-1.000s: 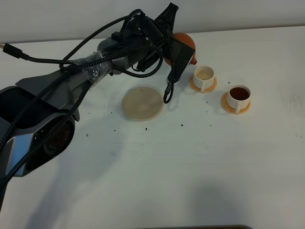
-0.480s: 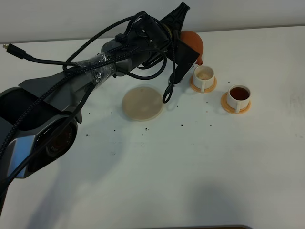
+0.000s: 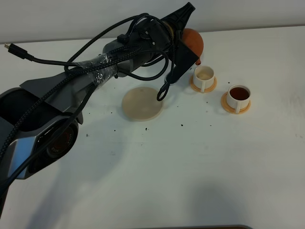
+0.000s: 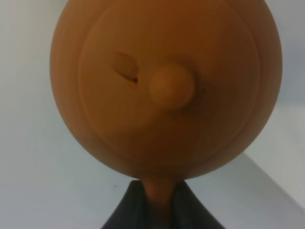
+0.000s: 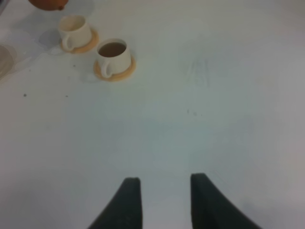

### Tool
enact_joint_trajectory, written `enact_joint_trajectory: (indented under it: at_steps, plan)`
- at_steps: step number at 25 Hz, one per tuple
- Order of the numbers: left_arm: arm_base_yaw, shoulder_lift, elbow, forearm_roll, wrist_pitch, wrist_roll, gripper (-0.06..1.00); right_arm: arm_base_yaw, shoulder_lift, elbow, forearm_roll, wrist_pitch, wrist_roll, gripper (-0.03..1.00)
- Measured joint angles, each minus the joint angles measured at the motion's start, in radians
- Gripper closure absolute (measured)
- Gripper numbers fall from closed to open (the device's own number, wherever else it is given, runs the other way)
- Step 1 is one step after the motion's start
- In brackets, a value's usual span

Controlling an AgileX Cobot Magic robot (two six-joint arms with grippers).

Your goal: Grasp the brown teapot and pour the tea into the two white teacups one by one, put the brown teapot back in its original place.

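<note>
Left hand (image 4: pixel 159 202) clamps the handle of the round reddish-brown clay teapot (image 3: pixel 193 42), tilted just ahead of it, spout above the nearest white cylindrical teacup (image 3: pixel 205 75); right hand (image 5: pixel 162 191) stands parted.

You have a plain white desk (image 3: pixel 190 167) filling the high view, dotted with small dark specks (image 3: pixel 183 125) that lie mostly around its middle, with a pale wall (image 3: pixel 57 19) rising behind its far edge and a thin dark strip (image 3: pixel 205 227) just showing along the near edge.
</note>
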Motion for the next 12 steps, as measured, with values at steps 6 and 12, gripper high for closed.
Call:
enact_joint_trajectory:
  at_steps: [6,12]
  plan:
    - [-0.003,0.000,0.000,0.006,-0.019,0.039,0.83,0.000,0.000,0.000,0.000,0.000,0.000,0.73]
    - [-0.003,0.000,0.000,0.007,-0.050,0.072,0.83,0.000,0.000,0.000,0.000,0.000,0.000,0.73]
